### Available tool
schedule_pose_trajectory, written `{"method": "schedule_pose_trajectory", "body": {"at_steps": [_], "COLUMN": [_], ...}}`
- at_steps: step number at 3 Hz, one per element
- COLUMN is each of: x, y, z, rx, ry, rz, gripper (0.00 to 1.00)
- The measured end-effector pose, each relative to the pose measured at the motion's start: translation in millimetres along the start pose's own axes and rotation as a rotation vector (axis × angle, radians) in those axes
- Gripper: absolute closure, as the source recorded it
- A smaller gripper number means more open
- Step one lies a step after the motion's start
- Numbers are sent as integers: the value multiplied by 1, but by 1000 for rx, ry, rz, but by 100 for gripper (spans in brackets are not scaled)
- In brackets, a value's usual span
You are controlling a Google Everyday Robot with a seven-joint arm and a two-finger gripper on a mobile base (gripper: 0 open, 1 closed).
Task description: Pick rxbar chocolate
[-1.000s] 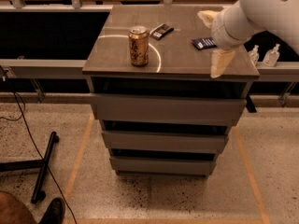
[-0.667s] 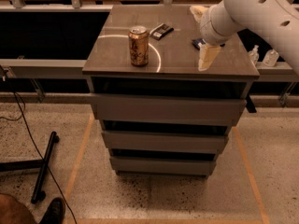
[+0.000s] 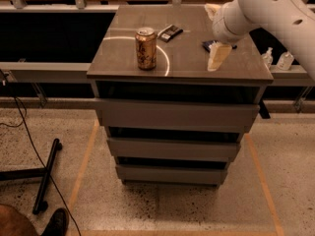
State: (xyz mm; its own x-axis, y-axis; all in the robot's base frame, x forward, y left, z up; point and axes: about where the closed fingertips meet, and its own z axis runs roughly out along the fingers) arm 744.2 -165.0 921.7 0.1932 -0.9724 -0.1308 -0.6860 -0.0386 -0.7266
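The rxbar chocolate (image 3: 170,32), a small flat black bar with a pale grey panel, lies toward the back of the cabinet top (image 3: 123,65), near the centre. A gold-brown can (image 3: 146,48) stands upright in front of it to the left. A dark blue flat bar (image 3: 208,45) lies at the right, partly hidden by my arm. My gripper (image 3: 211,37) hangs over the right side of the top, above the blue bar and right of the rxbar. Its cream fingers (image 3: 217,58) are spread apart and hold nothing.
The top belongs to a grey drawer cabinet (image 3: 177,114). Two small bottles (image 3: 277,59) stand on a shelf to the right. A black stand leg (image 3: 45,178) and cable lie on the floor at left, and a shoe (image 3: 55,222) shows at bottom left. Benches run behind.
My arm has swung left and further in over the cabinet top, bringing the gripper over the blue bar and closer to the rxbar. The can and both bars have not moved.
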Motion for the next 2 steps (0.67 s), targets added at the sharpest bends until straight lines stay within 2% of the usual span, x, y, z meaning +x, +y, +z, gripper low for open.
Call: {"method": "schedule_pose_trajectory", "body": {"at_steps": [1, 2], "x": [23, 32], "y": [-27, -48], "z": [17, 25], "rx": [52, 91], "ry": [-75, -145], "rz": [262, 421], "gripper": [0, 0]}}
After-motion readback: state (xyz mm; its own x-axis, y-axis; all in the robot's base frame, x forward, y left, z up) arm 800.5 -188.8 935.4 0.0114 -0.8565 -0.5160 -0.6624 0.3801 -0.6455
